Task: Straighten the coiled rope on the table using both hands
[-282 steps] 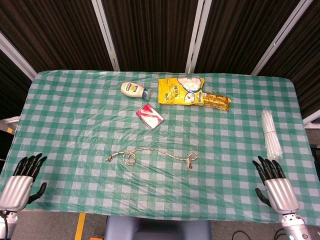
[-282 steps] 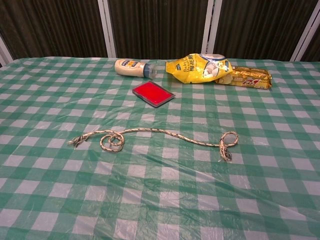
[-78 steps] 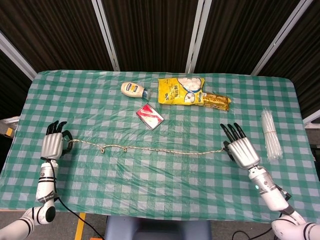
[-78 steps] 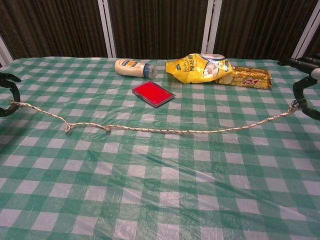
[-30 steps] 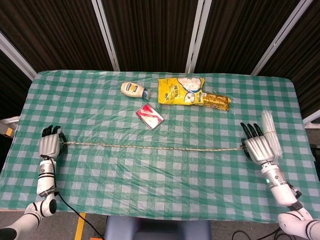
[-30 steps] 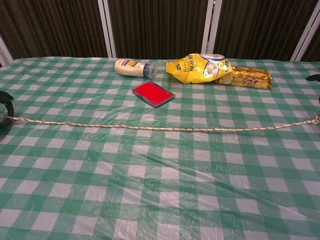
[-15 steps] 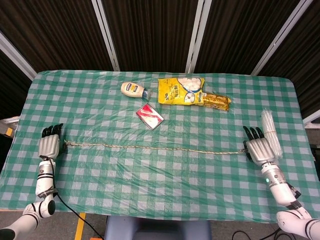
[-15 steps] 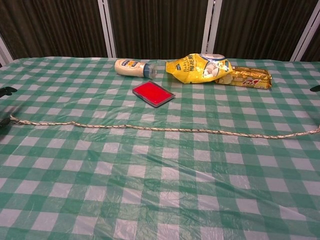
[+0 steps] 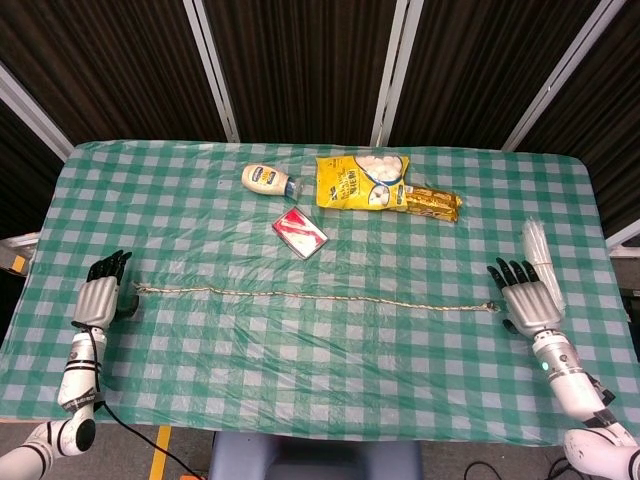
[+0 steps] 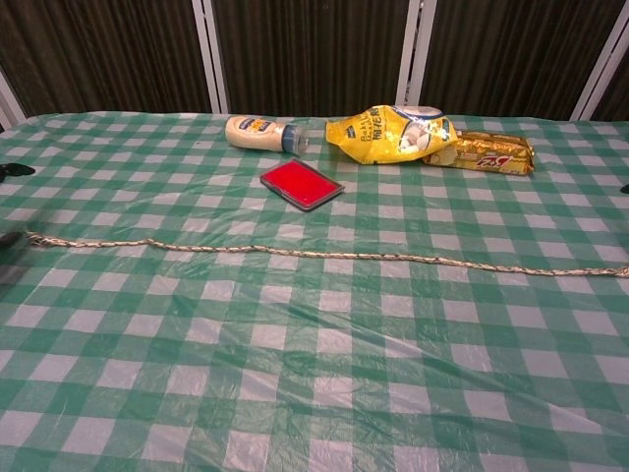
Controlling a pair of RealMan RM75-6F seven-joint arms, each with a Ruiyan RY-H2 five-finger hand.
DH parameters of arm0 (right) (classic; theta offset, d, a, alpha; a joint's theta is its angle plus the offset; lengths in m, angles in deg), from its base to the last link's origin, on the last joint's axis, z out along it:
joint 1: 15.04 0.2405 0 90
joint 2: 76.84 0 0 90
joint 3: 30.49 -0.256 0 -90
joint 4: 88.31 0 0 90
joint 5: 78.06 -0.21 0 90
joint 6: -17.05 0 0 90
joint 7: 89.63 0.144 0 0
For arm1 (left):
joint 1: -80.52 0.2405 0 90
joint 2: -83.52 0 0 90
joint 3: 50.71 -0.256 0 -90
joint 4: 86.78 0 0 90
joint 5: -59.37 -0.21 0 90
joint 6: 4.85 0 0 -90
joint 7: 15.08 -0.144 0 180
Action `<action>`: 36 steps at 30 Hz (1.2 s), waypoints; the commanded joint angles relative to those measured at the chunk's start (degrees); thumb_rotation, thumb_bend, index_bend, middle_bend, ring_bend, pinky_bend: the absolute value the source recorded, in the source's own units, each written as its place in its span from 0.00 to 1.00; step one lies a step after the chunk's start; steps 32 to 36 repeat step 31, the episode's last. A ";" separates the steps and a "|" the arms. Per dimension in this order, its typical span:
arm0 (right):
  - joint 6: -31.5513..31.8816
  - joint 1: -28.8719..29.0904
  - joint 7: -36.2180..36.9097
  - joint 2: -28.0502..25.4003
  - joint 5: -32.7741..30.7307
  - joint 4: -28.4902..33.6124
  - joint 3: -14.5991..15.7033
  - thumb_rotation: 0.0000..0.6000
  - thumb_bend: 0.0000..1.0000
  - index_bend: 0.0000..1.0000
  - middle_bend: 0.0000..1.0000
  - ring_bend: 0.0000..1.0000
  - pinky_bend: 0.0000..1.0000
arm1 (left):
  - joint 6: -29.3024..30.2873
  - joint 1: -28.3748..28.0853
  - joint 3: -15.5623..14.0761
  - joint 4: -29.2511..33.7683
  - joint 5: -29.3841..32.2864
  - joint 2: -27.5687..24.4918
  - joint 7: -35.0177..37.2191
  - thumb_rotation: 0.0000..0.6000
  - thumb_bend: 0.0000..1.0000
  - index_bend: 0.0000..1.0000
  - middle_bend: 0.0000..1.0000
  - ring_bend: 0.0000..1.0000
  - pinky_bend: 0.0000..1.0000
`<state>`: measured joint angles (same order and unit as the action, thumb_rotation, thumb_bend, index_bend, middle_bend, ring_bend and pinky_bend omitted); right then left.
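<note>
- your rope (image 9: 310, 298) lies stretched out in a nearly straight line across the tabletop (image 9: 200, 220), running left to right on the green checked cloth, with only slight waves along it.
- your left hand (image 9: 98, 297) sits just beside the rope's left end, released, fingers apart and holding nothing; from the head view it looks apart from the rope tip, though the gap is small.
- your right hand (image 9: 527, 301) sits just beside the rope's right end, also released, fingers spread and pointing away from you, with nothing in them.
- in the chest view the rope (image 10: 324, 254) crosses almost the whole frame; only dark slivers of the hands show at the edges there.
- beyond the rope's middle you have a red card (image 9: 301, 232), and further back a bottle (image 9: 268, 180) lying on its side, a yellow bag (image 9: 362, 181) and a biscuit pack (image 9: 433, 204) touching the bag.
- a bundle of white strips (image 9: 538, 262) lies near the tabletop's right edge, just behind your right hand.
</note>
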<state>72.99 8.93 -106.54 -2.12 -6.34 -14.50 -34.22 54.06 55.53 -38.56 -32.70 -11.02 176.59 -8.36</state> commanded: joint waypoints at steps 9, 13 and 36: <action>24.54 -11.74 1.48 -7.53 13.76 15.45 4.82 1.00 0.31 0.00 0.00 0.00 0.00 | 18.30 8.95 -7.25 28.48 -14.41 -18.33 -0.39 1.00 0.41 0.00 0.00 0.00 0.05; 29.43 -15.46 0.76 -8.10 16.72 17.53 7.00 1.00 0.31 0.00 0.00 0.00 0.00 | 23.23 13.52 -12.24 34.63 -18.83 -23.29 -2.65 1.00 0.41 0.00 0.00 0.00 0.05; 31.43 -19.83 5.29 -6.26 18.99 13.25 7.74 1.00 0.31 0.00 0.00 0.00 0.00 | 31.45 20.92 -15.25 34.00 -21.90 -24.64 -7.03 1.00 0.41 0.00 0.00 0.00 0.03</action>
